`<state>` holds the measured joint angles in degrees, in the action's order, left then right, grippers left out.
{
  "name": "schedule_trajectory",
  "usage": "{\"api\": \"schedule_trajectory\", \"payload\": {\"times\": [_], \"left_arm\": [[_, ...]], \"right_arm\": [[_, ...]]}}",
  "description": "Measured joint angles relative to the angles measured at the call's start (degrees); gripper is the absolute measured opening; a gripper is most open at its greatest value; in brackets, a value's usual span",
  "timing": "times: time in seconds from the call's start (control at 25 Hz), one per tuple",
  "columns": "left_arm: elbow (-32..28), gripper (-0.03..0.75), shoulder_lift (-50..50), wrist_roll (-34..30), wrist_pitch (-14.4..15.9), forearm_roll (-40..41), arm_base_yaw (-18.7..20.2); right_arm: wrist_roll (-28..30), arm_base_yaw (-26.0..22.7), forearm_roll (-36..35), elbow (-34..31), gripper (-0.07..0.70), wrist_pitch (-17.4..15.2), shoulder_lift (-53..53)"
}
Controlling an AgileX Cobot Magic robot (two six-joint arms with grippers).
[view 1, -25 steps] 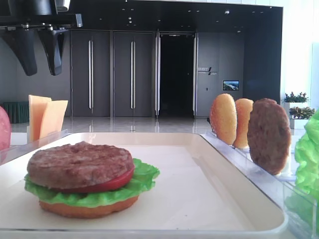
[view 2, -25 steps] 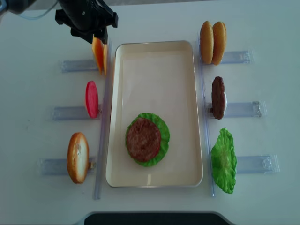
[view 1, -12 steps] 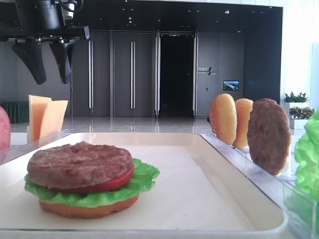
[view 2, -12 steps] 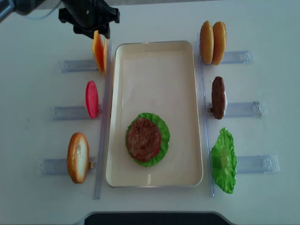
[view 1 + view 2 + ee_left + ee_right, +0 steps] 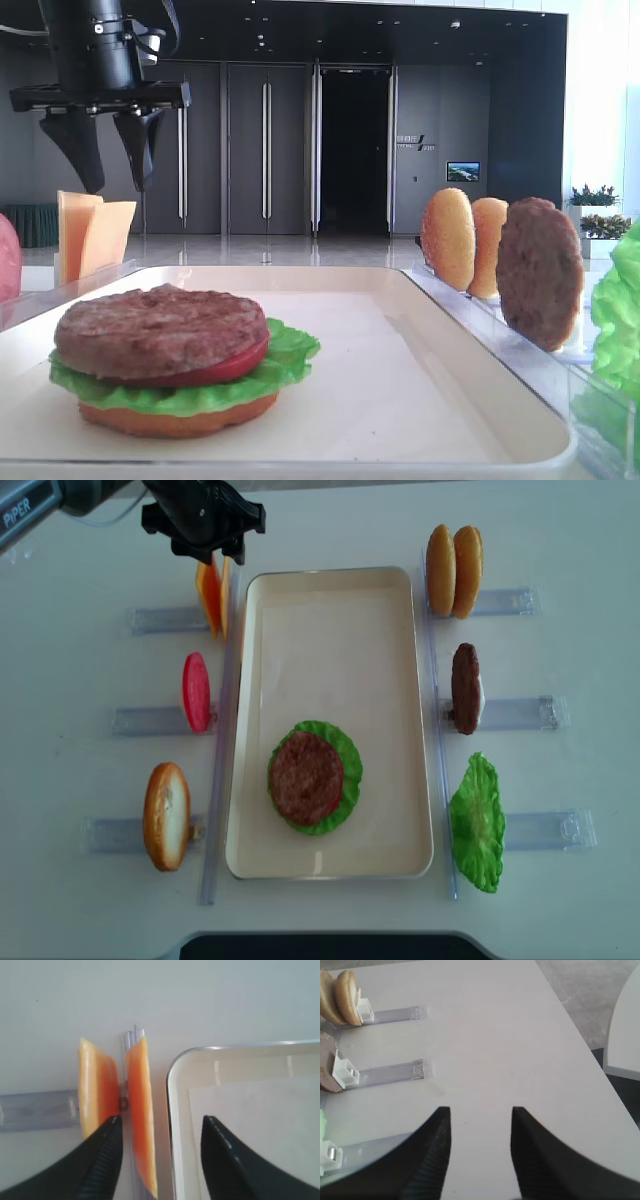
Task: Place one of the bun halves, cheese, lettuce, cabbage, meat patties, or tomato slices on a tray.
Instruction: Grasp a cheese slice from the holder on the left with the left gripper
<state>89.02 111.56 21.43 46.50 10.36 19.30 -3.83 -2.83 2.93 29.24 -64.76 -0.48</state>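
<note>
Hovering above 2 upright cheese (image 5: 142, 1110) slices beside the tray's (image 5: 330, 580) far-left corner, left gripper (image 5: 160, 1160) jaws stand wide, empty. Risk: descending off-centre, catching both slices or clipping the rim.

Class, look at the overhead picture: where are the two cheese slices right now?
In the overhead view the cheese slices stand upright in a clear rack at the upper left, beside the tray corner, directly under the open left gripper.
</note>
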Motion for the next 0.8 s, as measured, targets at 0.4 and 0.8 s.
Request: {"api": "schedule_trajectory", "payload": {"times": [0.4,0.8], "left_arm": [[0.0,0.391,2.6,0.0,-0.1,0.7,0.0],[0.1,0.391,4.6,0.0,0.5,1.3,0.0]], "right_arm": [[0.0,0.0,0.0,0.0,0.279,0.0,0.0],[0.0,0.0,0.0,0.0,0.279,0.0,0.0]]}}
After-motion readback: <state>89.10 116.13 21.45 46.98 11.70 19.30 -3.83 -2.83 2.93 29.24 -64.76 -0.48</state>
